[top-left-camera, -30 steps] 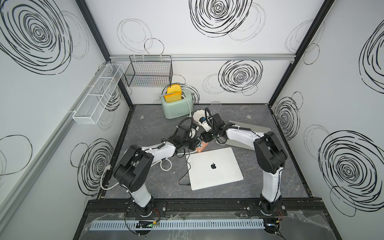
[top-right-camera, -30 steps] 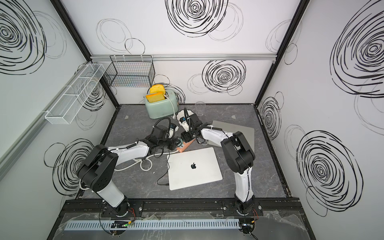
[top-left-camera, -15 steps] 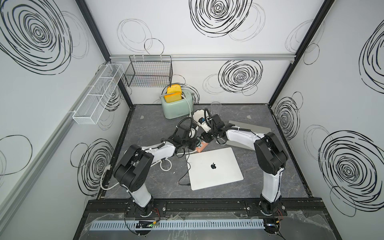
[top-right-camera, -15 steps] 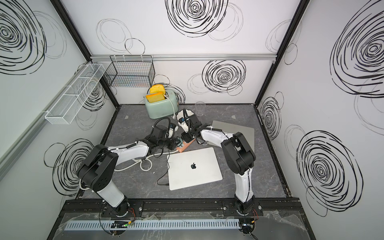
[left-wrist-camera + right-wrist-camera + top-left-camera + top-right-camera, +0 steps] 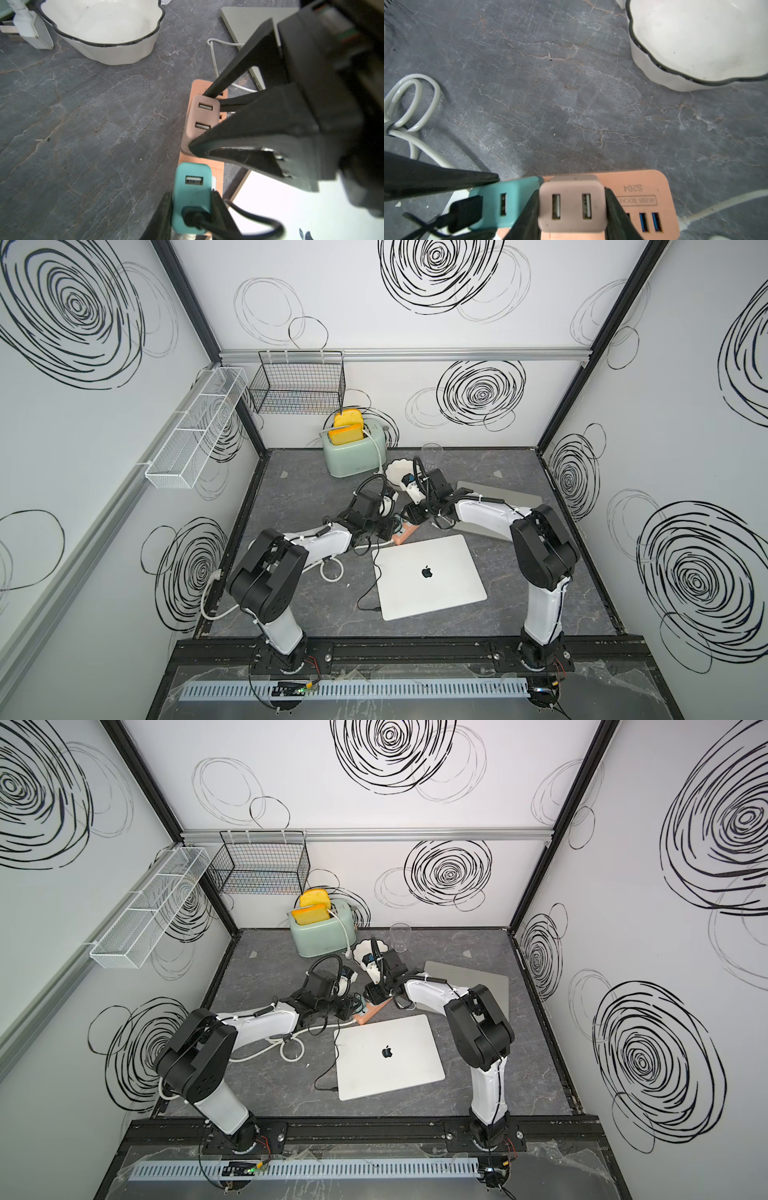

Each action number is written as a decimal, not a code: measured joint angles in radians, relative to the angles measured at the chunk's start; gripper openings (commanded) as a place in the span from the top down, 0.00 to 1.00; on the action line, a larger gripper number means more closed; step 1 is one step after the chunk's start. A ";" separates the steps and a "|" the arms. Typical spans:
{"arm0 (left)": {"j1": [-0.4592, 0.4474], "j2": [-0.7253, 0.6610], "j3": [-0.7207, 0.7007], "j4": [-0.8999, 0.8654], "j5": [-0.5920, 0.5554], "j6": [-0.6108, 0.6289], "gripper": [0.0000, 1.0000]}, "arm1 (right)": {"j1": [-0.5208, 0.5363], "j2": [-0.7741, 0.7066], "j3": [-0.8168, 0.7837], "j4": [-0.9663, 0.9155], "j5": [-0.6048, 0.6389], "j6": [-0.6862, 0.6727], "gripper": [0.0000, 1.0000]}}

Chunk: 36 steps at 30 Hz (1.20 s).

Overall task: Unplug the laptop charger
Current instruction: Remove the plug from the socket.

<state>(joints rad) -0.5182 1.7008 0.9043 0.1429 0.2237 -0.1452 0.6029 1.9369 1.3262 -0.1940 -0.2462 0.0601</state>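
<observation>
Jaws of left gripper (image 5: 190, 204) closed on teal charger (image 5: 193, 191), black cable (image 5: 268, 221) attached, standing at the end of salmon power strip (image 5: 652, 187). Jaws of right gripper (image 5: 572, 209) clamp neighbouring beige adapter (image 5: 572, 187). Closed laptop (image 5: 428, 576) just beside the strip

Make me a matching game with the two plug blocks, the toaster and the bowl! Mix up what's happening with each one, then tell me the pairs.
Things:
1. teal adapter
2. beige adapter
3. toaster
4. white bowl

States:
A. looks empty
B. squeezed by the right tool
C. yellow bread sticking out
D. squeezed by the left tool

Pairs: 1-D, 2-B, 3-C, 4-A
</observation>
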 measured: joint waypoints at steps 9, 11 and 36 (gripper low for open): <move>-0.006 0.003 0.001 0.003 -0.005 0.000 0.95 | 0.042 -0.012 0.002 -0.024 0.111 -0.038 1.00; -0.006 0.003 0.001 0.003 -0.005 0.000 0.95 | 0.053 -0.014 0.005 -0.032 0.140 -0.043 1.00; -0.012 0.008 0.003 0.010 0.004 0.000 0.95 | 0.080 -0.018 0.054 -0.145 0.231 -0.023 1.00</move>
<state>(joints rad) -0.5301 1.7088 0.9077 0.1532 0.2276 -0.1448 0.6834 1.9194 1.3800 -0.3386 -0.0151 0.0376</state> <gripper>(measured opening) 0.304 0.410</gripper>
